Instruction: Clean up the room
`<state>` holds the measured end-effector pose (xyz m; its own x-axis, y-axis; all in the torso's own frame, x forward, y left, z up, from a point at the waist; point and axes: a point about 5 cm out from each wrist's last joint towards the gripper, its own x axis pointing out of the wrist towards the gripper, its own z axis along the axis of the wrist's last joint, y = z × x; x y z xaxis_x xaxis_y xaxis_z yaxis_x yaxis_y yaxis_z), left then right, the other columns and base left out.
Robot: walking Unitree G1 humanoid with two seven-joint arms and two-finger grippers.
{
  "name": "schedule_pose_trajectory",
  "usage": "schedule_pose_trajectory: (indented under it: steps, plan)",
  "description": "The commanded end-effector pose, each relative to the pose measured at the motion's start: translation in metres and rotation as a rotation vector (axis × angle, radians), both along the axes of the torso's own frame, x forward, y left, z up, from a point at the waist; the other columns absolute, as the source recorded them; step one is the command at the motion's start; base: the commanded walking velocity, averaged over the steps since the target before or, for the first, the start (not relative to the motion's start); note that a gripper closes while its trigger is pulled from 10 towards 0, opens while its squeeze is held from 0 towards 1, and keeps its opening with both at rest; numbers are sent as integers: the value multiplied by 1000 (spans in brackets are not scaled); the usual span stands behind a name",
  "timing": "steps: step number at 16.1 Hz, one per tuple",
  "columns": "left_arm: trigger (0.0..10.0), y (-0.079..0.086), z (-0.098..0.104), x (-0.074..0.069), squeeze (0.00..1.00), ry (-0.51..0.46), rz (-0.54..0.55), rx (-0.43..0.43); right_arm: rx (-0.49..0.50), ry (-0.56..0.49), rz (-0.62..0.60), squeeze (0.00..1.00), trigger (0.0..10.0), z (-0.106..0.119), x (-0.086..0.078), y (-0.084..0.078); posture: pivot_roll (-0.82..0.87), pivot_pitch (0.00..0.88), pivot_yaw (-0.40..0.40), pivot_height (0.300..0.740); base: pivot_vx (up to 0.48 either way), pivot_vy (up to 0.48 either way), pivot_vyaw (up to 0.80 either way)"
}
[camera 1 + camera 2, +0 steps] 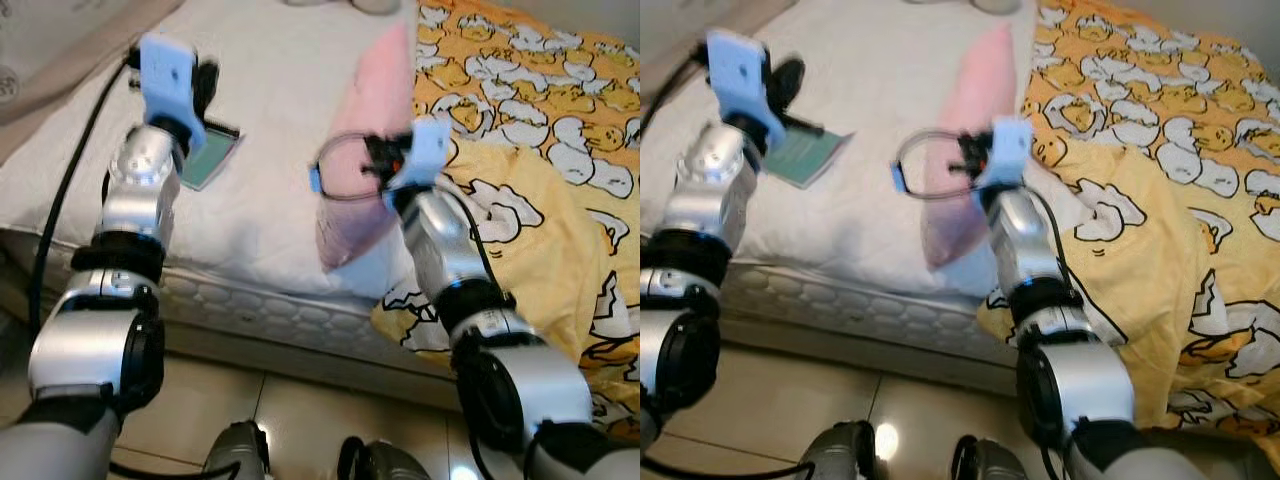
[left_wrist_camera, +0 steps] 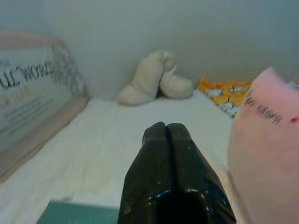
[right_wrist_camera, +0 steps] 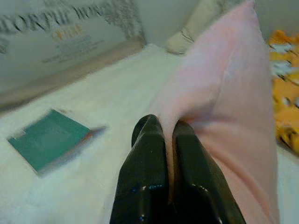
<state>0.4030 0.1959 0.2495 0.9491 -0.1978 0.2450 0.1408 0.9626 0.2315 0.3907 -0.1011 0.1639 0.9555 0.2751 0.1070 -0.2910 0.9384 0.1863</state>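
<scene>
Lettering on pink pillow (image 2: 266,140) blurred.

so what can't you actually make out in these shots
- Green booklet: cover blurred in the right wrist view; left arm covers part of it in the left eye view.
- Pale bundle by the wall: too soft to identify.
- Pink pillow: lower end hidden behind the right gripper.
</scene>
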Motion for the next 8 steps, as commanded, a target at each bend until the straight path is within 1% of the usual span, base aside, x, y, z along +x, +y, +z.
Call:
schedule_pose_trajectory:
  steps: [1, 3, 5, 6, 7, 8]
  plan:
    - [10000, 5, -3, 0, 0, 26, 20, 9, -21, 36, -40, 0, 0, -15, -4, -13, 29, 19, -51, 740, 0, 0, 0]
    - [10000, 13, -4, 1, 0, 44, 50, 1, -27, 59, -64, 0, 0, -23, -6, -20, 27, 17, -47, 740, 0, 0, 0]
    - [10000, 13, -4, 0, 0, 50, 46, -23, -37, 56, -91, 0, 0, -26, -8, -27, 24, 11, -45, 740, 0, 0, 0]
    - [10000, 9, -10, 0, 0, 66, 32, -40, -53, 58, -137, 0, 0, -31, -11, -38, 19, 9, -41, 740, 0, 0, 0]
    - [10000, 6, -17, 0, 0, 85, 22, -49, -77, 80, -181, 0, 0, -42, -16, -50, 17, 13, -41, 740, 0, 0, 0]
    - [10000, 3, -21, -1, 0, 97, 14, -55, -89, 102, -205, 0, 0, -49, -20, -58, 17, 14, -41, 740, 0, 0, 0]
